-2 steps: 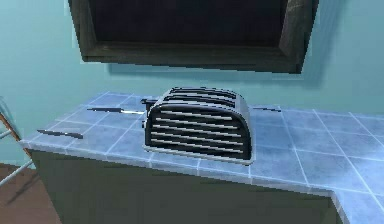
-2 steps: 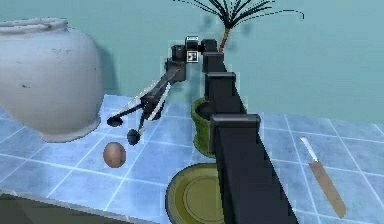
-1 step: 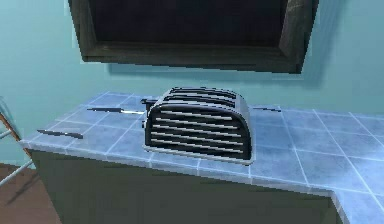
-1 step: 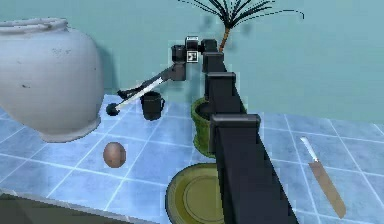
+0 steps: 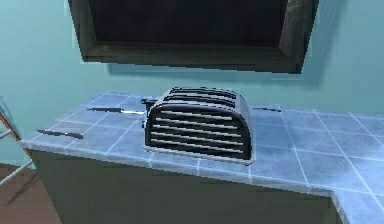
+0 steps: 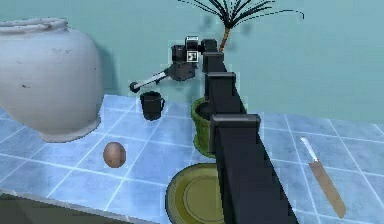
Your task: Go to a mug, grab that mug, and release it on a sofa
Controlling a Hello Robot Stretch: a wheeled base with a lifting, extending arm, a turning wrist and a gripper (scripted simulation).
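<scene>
A dark mug (image 6: 152, 105) stands upright on the blue tiled counter (image 6: 70, 170) in the arm side view, near the wall. The dark arm bar reaches out over the counter, and the gripper (image 6: 141, 85) sits at its far end, just above and right of the mug's rim. Its thin fingers (image 6: 150, 79) point toward the picture's left. With the mug on the counter right at the gripper, I cannot tell whether it holds anything or touches the mug.
A big white vase (image 6: 45, 75) stands left of the mug, with a brown egg-shaped thing (image 6: 115, 154) in front. A green pot (image 6: 203, 125) with a spiky plant, a green plate (image 6: 195, 195) and a knife (image 6: 322, 175) flank the arm. Ahead, a toaster (image 5: 198, 122) and knives (image 5: 60, 133) lie on the counter (image 5: 300, 140) under a dark window (image 5: 195, 30).
</scene>
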